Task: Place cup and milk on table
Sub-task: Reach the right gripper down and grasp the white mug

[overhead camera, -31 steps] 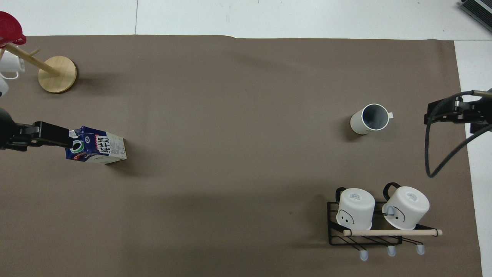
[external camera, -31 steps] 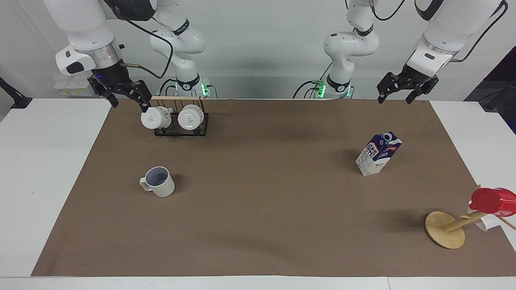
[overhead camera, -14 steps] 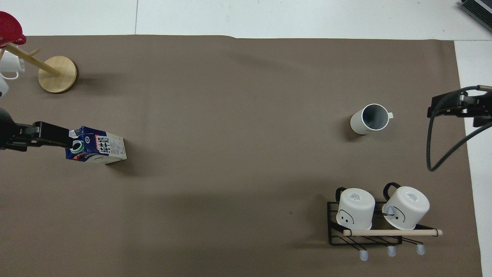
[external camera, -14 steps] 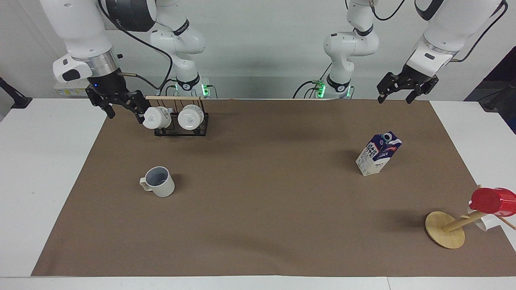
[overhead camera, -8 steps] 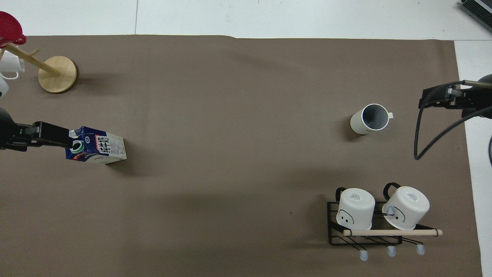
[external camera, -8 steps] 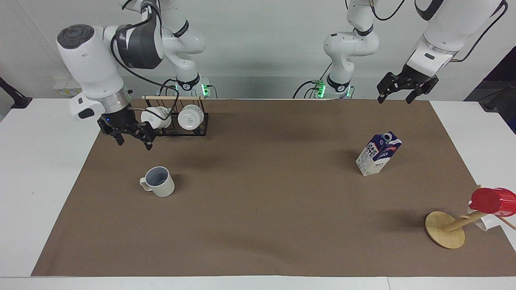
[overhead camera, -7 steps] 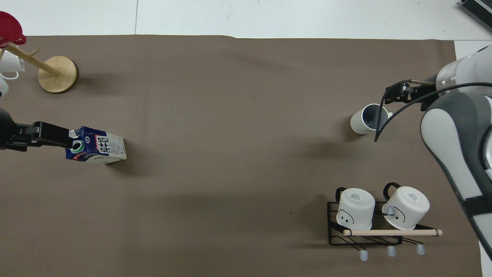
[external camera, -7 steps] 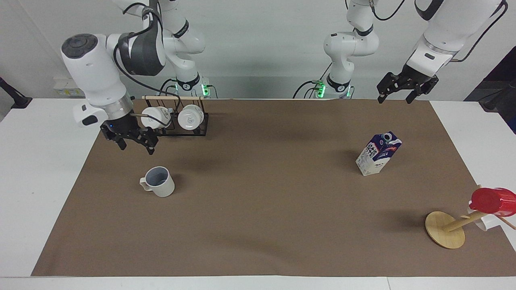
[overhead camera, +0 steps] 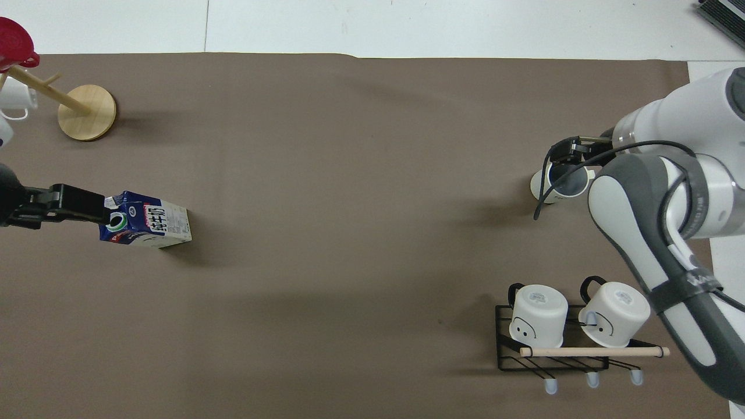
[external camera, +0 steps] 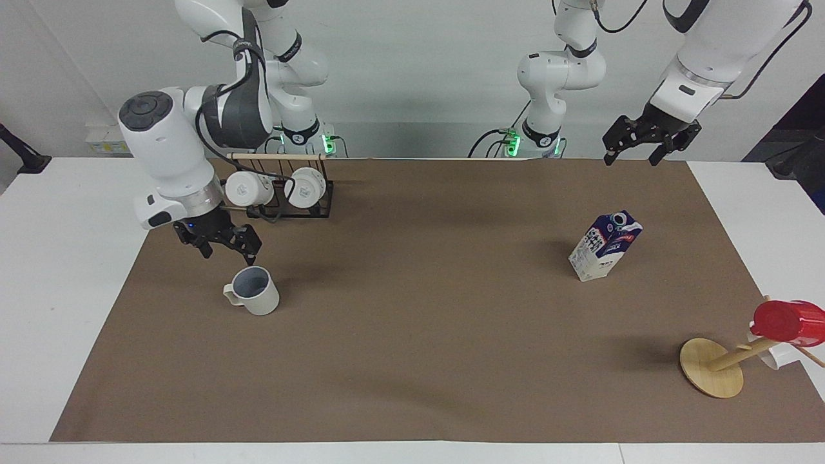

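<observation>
The cup (external camera: 252, 290), beige-white with a grey-blue inside, stands upright on the brown sheet (external camera: 419, 335) of the table (external camera: 58, 270), toward the right arm's end. It also shows in the overhead view (overhead camera: 552, 187). My right gripper (external camera: 229, 256) is open and hangs just above the cup's rim on the robots' side, apart from it; in the overhead view the right gripper (overhead camera: 567, 149) overlaps the rim. The milk (external camera: 604, 246) stands on the sheet toward the left arm's end, and it shows in the overhead view (overhead camera: 148, 222). My left gripper (external camera: 631, 158) is open, raised and waiting.
A black wire rack (external camera: 290, 205) with two white mugs stands nearer to the robots than the cup. A wooden mug tree (external camera: 712, 367) carrying a red cup (external camera: 787, 321) stands at the left arm's end, farther from the robots than the milk.
My right arm has swung down from higher up to just above the cup, its gripper still open. The left arm, the cup and the milk have not moved.
</observation>
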Tool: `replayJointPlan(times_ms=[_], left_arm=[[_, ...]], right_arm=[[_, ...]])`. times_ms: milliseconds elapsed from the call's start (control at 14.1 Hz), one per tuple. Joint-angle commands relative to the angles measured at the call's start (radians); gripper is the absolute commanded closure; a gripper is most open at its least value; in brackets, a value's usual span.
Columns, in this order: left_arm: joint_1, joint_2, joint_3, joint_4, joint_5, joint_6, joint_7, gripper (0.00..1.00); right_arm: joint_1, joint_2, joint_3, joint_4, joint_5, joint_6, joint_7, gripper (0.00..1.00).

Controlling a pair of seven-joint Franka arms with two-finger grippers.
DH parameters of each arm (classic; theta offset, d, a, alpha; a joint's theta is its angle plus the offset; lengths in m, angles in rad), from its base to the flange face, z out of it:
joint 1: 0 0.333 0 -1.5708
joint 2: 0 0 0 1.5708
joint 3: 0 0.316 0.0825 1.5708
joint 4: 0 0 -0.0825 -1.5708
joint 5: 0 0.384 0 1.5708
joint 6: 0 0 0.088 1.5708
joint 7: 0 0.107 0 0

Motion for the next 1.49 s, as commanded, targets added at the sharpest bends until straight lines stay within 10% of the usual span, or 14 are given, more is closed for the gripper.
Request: replayJointPlan(times_ms=[0,355,639,1421], left_arm=[[0.011,-0.002,-0.002,0.016,-0.012,-0.023,0.013,0.0],[0.011,-0.002,-0.002,0.016,-0.012,-0.023,0.013,0.0],[0.011,-0.002,-0.002,0.016,-0.012,-0.023,0.013,0.0],[0.009,-0.002,-0.002,0.016,-0.012,-0.022,0.013,0.0]], right_arm=[[0.012,0.02,0.0,-0.037,-0.001,0.055,-0.024,0.0],[0.015,0.071,0.0,-0.084,-0.013,0.122,-0.03,0.24],[0.014,0.07,-0.001,-0.091,-0.027,0.13,-0.062,1.0],[0.056,0.027,0.004,0.035,-0.027,0.001,-0.022,1.0]])
